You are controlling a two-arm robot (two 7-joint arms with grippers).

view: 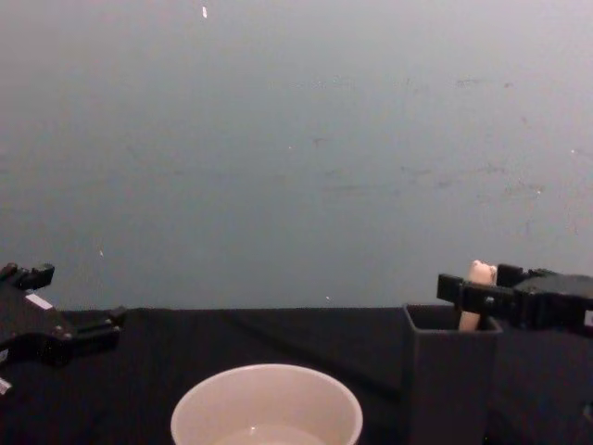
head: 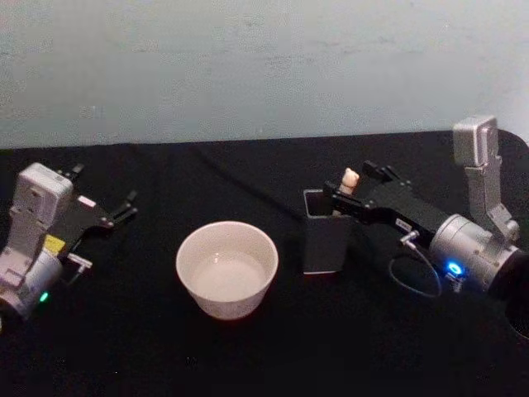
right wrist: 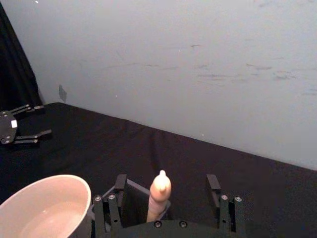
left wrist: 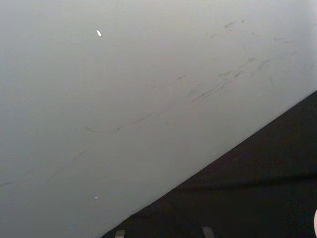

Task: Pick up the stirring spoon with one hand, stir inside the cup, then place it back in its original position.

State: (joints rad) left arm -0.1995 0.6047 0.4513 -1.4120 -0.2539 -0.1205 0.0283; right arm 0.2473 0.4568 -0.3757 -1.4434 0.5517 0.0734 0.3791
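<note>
Right gripper [right wrist: 167, 183], jaws apart, straddles the stirring spoon [right wrist: 159, 198] in its holder [head: 325, 240], needing a centred close; left gripper [head: 128, 207] parked, spread.

Lighting is dim and diffuse. The grey wall [view: 296, 139] is lit evenly. The black tabletop [head: 248, 356] absorbs light and hides shadows. The cup [head: 226, 269] is the brightest surface, its interior softly shaded

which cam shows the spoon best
The right wrist view: the spoon stands upright between the open fingers of the right end effector. The head and chest views show just its tip above the holder.
</note>
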